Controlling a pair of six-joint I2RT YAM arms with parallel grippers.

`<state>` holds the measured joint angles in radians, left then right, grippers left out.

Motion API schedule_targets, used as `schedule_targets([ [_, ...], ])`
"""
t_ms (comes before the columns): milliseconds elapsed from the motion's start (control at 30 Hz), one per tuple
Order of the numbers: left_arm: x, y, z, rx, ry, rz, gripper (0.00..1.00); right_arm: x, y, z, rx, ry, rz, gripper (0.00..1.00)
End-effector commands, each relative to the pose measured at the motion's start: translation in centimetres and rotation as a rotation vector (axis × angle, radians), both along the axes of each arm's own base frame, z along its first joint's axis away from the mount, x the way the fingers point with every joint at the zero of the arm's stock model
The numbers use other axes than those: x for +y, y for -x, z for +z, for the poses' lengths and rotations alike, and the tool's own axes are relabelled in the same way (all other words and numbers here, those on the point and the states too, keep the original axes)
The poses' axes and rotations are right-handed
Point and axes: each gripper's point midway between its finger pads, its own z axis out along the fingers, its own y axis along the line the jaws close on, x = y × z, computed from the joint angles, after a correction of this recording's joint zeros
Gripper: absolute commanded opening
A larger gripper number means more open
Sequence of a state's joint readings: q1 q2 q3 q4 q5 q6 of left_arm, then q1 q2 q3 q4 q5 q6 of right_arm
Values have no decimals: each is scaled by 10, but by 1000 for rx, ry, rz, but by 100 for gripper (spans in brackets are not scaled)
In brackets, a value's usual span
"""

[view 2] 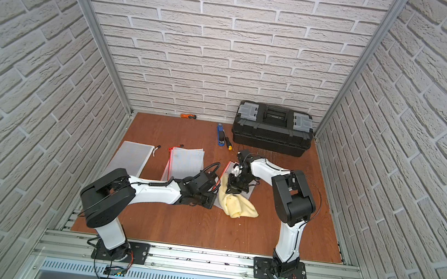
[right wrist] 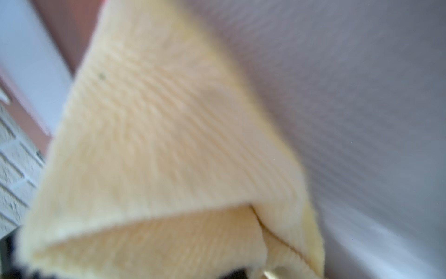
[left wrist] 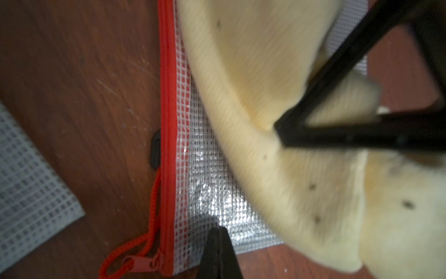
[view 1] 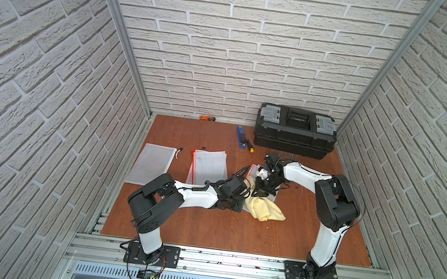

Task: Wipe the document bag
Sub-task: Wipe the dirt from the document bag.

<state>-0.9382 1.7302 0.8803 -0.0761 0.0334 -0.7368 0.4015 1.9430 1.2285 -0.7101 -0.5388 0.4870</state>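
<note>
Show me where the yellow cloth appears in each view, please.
Top view: cloth near table centre.
Top view: same spot.
Left wrist: draped over the bag.
Right wrist: close, blurred, filling most.
Shared landmark: the bag beneath it.

No writing can be read in any view. The black toolbox at the desk's far right corner has a pale mark on its lid by the handle, too small to make out in both top views. The document bag, seen close in the left wrist view, shows only grid mesh and a red zip edge, with no legible lettering. The yellow cloth fills the blurred right wrist view, and nothing on it is legible.
</note>
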Motion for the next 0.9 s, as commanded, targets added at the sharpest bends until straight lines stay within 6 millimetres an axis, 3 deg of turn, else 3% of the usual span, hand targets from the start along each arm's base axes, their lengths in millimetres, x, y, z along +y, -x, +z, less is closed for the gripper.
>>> schedule_targets([
  [0,19,14,-21,58,-94,2,0,2,-13,-11,31,-17,-73,2],
  [167,19,14,-22,58,-94,2,0,-24,-42,-9,15,5,-131,2],
  [333,19,14,-22,54,-92,3,0,-84,-75,13,-20,19,-234,2],
  [433,18,14,-22,54,-89,2,0,-115,-84,22,-34,44,-270,2],
  [567,17,14,-21,54,-84,-7,0,-133,-85,21,-19,59,-289,2],
  [700,17,15,-21,52,-80,-6,0,-119,-79,24,-32,68,-267,2],
  [867,15,15,-24,61,-83,-12,0,-51,-55,19,-27,74,-113,2],
])
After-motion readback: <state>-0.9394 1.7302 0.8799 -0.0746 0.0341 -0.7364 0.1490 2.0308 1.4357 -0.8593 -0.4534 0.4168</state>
